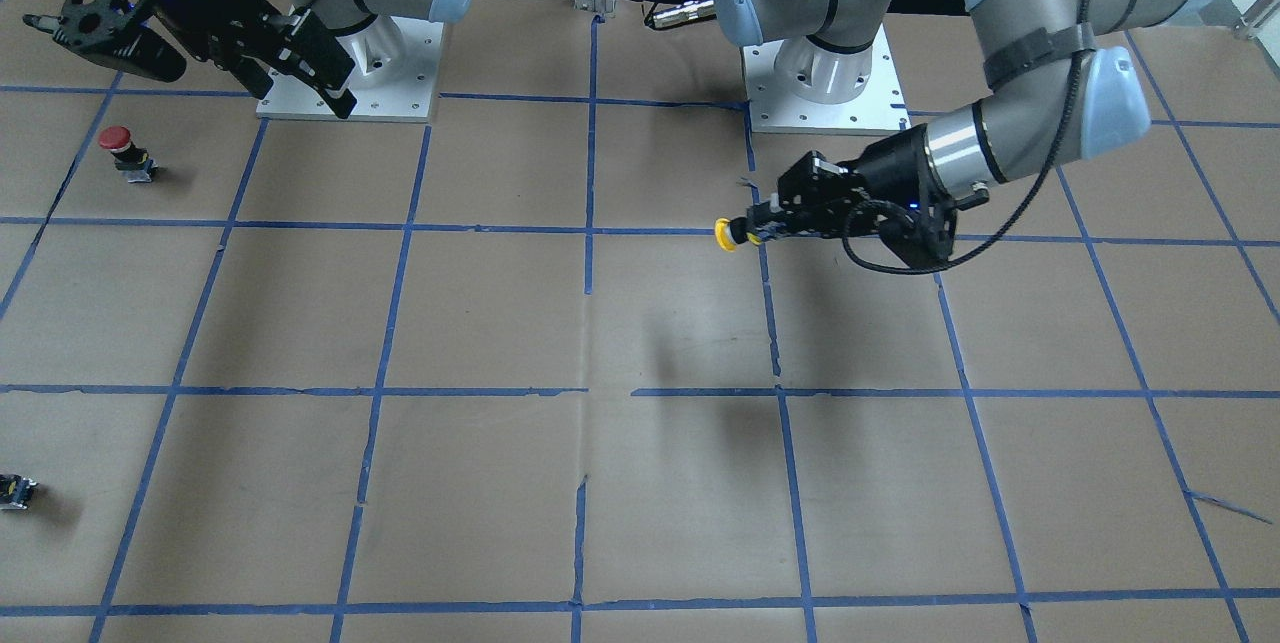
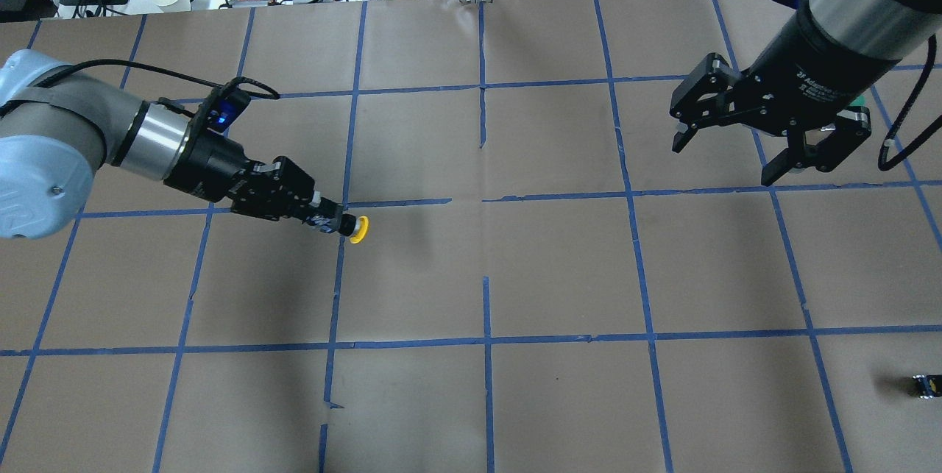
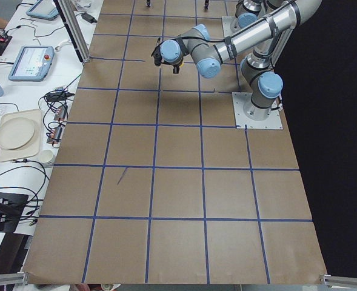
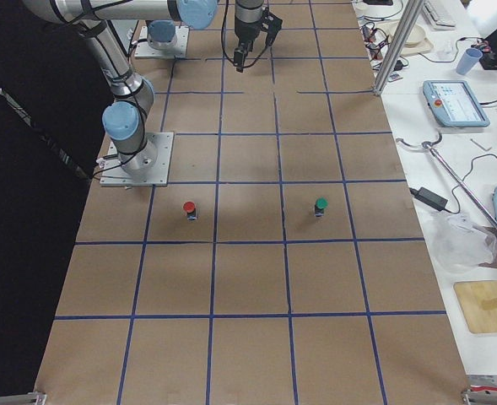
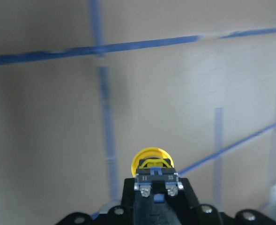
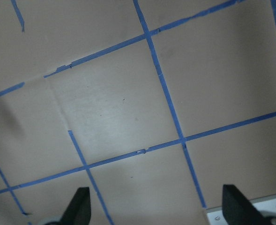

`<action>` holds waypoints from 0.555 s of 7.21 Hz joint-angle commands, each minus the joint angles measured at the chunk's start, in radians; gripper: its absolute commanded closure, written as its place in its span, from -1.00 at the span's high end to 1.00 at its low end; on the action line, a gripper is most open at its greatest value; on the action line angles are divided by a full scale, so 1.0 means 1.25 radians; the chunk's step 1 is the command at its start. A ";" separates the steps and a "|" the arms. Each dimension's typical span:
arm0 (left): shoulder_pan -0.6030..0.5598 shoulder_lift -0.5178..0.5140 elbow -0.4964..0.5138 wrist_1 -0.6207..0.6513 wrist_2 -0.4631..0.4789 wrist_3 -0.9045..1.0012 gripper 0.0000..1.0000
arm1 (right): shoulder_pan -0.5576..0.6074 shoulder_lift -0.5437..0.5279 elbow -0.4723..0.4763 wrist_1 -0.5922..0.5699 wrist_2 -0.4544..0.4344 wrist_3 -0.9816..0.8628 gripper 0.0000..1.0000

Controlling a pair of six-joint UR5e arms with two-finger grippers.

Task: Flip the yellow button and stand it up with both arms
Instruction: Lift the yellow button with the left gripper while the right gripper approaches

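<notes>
- The yellow button (image 2: pixel 358 229) is up in the air over the counter (image 2: pixel 559 274), not touching it. Its shadow falls on the brown paper away from it.
- It is tipped over. Its long way runs at a slant, with the cap end lower.
- The round yellow cap sticks out in front and points toward the middle of the counter. The dark body is at the back.
- The left fingers (image 2: pixel 327 219) are squeezed tight on that dark body. The cap is bare, with nothing touching it.
- The left arm (image 2: pixel 110 134) reaches in low and slanted, so the button points the same way the arm does.
- The right fingers (image 6: pixel 79 206) are spread wide with nothing between them. They hang high over the far side, well apart from the button.
- The cap faces roughly toward the right arm (image 2: pixel 846 24). So the right fingers would likely need to come across and take the cap end. Then the button could be turned and set standing up.
- The left arm is the nearer one by far.
</notes>
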 commanded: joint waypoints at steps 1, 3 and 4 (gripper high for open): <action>-0.174 0.032 -0.001 0.035 -0.294 -0.173 -0.66 | -0.076 0.040 0.007 0.067 0.205 0.151 1.00; -0.226 0.021 -0.004 0.219 -0.431 -0.291 -0.71 | -0.076 0.048 0.024 0.162 0.342 0.243 1.00; -0.247 0.012 -0.023 0.307 -0.483 -0.343 -0.73 | -0.079 0.048 0.045 0.217 0.403 0.245 1.00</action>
